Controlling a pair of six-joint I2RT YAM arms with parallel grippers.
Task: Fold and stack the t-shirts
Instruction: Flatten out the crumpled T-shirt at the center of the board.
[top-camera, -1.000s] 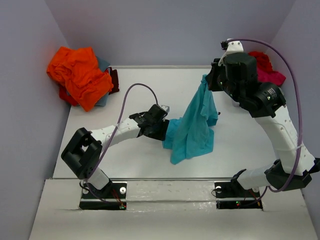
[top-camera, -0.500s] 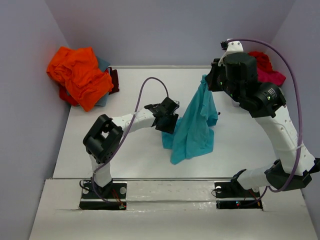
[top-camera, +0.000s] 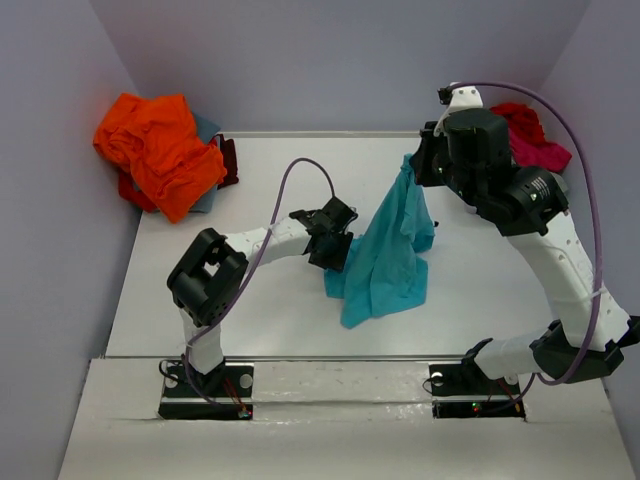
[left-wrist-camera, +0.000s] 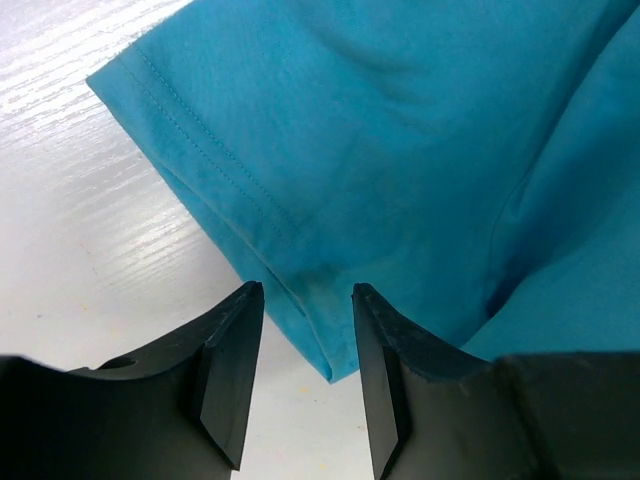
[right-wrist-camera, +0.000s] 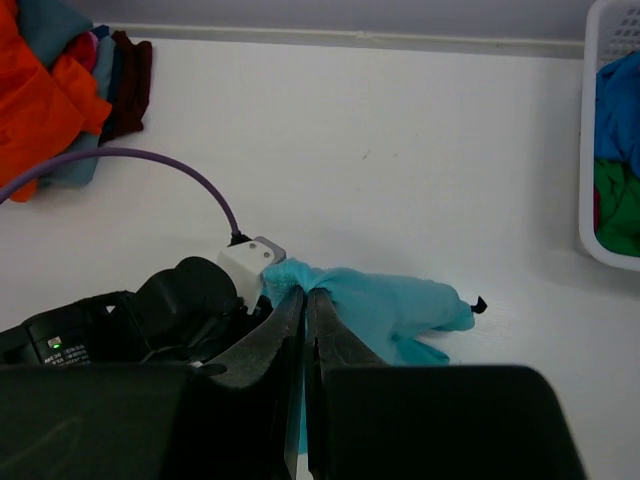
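At the far left corner of the table lies a crumpled heap with an orange t-shirt on top, a slate-grey shirt showing under it and a maroon shirt poking out on the side toward the middle. Nearer the centre, the left arm reaches across the tabletop, a purple cable arching over it. The left gripper sits low against the left-hand edge of the turquoise t-shirt. In the left wrist view its jaws are spread apart, and a stitched hem corner of the turquoise cloth lies in the gap between the two black fingers. Neither finger visibly presses on the cloth. The turquoise t-shirt hangs over the middle of the table as a long drape, its top raised toward the far edge and its lower part bunched on the surface. The right gripper has its jaws pressed together on the top of the shirt and pinches a fold of the fabric, holding it up. Behind the right arm, by the far right corner, a red shirt shows. The right wrist view catches the white basket at that side, with green cloth inside it.
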